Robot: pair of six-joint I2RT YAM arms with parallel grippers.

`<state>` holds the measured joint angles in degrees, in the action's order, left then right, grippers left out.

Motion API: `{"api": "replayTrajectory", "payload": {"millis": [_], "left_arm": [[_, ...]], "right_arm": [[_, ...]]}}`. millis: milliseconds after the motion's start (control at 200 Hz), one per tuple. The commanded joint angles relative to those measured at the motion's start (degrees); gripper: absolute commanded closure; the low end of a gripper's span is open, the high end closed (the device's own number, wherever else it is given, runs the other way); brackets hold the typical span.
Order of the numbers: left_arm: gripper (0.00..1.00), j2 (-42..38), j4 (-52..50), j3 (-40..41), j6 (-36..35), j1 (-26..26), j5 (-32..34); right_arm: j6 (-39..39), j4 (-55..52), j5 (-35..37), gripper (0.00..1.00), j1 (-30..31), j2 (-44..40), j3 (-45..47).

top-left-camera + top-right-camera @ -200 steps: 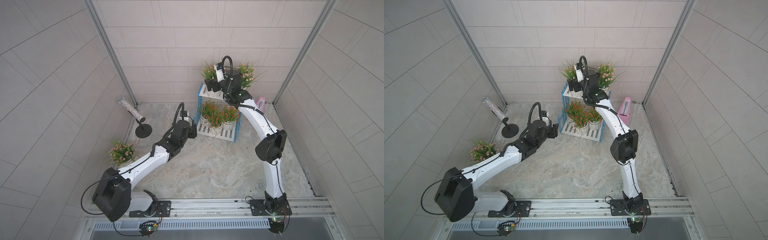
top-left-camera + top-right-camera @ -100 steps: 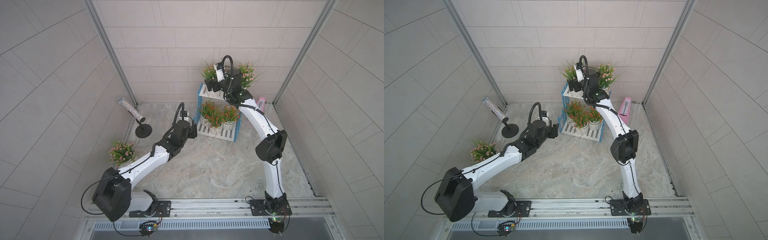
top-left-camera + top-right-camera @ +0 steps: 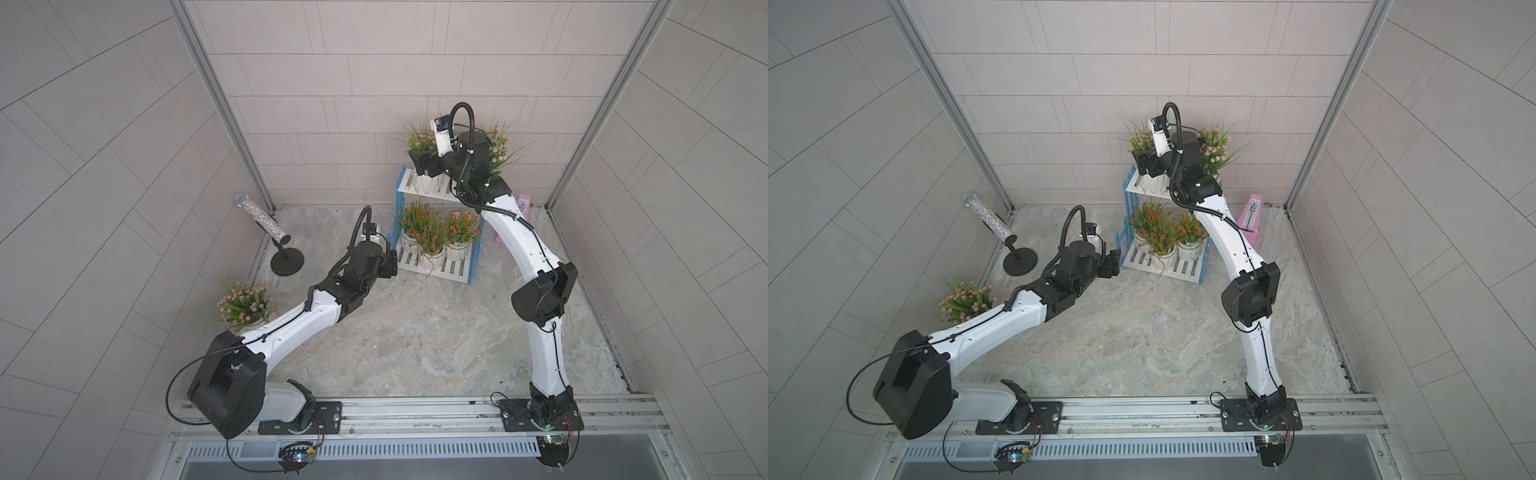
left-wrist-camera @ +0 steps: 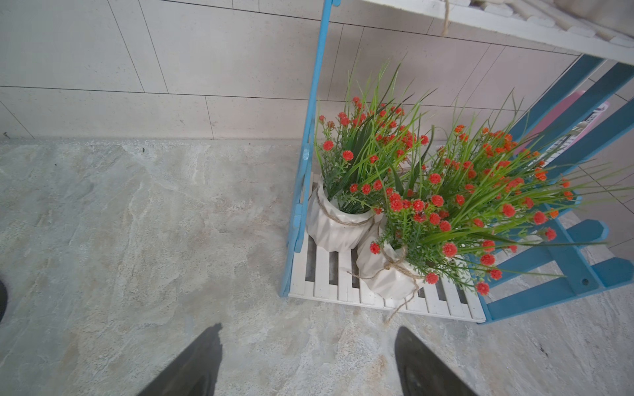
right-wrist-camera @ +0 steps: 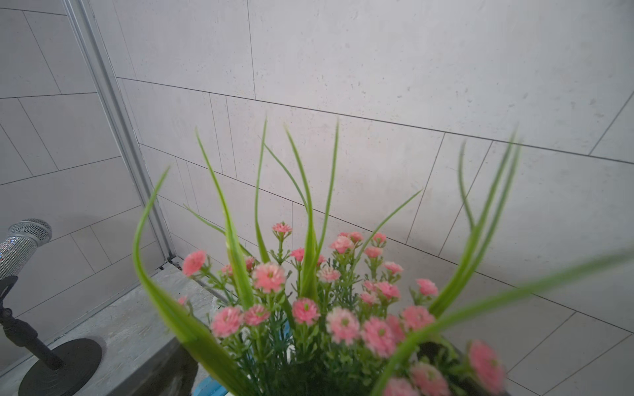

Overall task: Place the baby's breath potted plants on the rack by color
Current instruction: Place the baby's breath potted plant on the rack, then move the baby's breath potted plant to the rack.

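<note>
Fingers of the left gripper [image 4: 310, 329] stand apart with only the bare marbled tabletop [image 4: 137, 223] between them. It is open and holds nothing. Just ahead of it, a little toward the right arm's side, stands the rack [image 3: 446, 270]. Its lower tier carries three orange-red plants [image 3: 431, 243] packed close together. The gripper's tips sit low beside the blue side frame at that tier's end, apart from the nearest pot. Well behind this gripper, against the outer flank of its own arm, one pink plant [image 3: 243, 301] sits upright on the tabletop. Near the gripper's outer side is a glittery microphone [image 3: 262, 218], tilted on a black stand.

The right gripper [image 3: 422, 164] is up at the rack's upper tier, its jaws spread wide on either side of a second pink plant [image 5: 308, 308]. That plant's pot rests on the white slats directly below the gripper — whether the pads touch it I cannot tell. A third pink plant [image 3: 496, 149] stands on the same tier behind the gripper's wrist, partly hidden by the arm. A pink metronome [image 3: 1250, 216] sits on the tabletop well below that gripper, beyond the rack.
</note>
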<state>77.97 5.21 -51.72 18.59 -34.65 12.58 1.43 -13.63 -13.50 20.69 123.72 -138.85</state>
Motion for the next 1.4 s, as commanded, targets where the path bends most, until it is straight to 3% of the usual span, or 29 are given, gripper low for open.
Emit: {"api": "replayTrajectory", "payload": {"millis": [0, 380, 495, 665, 835, 1011, 1181, 1396], "left_arm": [[0.16, 0.19, -0.54, -0.22, 0.12, -0.32, 0.90], [0.16, 0.46, -0.98, -2.42, -0.66, -0.20, 1.31], [0.16, 0.45, -1.85, -5.35, -2.04, -0.06, 1.96], [0.16, 3.51, -3.63, -13.95, -5.89, 1.06, 1.76], [0.19, 10.46, -3.03, -23.94, -6.48, 5.57, -2.81], [0.26, 20.65, -1.36, -36.92, -10.30, 9.95, -8.68], [0.30, 28.53, 5.97, -44.48, -13.35, 12.33, -17.71], [0.31, 39.09, 3.90, -58.44, -17.11, 12.86, -24.44]], "right_arm": [[-1.56, 1.15, -2.13, 0.01, -0.12, -2.88, -2.44], [-0.72, 1.31, -4.97, 0.01, 0.33, -13.67, 0.84], [-0.47, 1.95, -4.03, 0.01, 0.38, -21.95, 8.92], [-0.04, 4.27, -0.23, 0.01, -0.22, -38.15, 28.68], [3.43, 3.76, 4.28, 0.01, -4.24, -54.18, 46.37], [8.00, 3.61, 3.18, 0.01, -11.61, -66.18, 61.29], [8.46, 3.68, 2.26, 0.01, -15.51, -70.53, 68.74], [9.71, 5.72, 0.94, 0.01, -17.52, -69.67, 72.37]]}}
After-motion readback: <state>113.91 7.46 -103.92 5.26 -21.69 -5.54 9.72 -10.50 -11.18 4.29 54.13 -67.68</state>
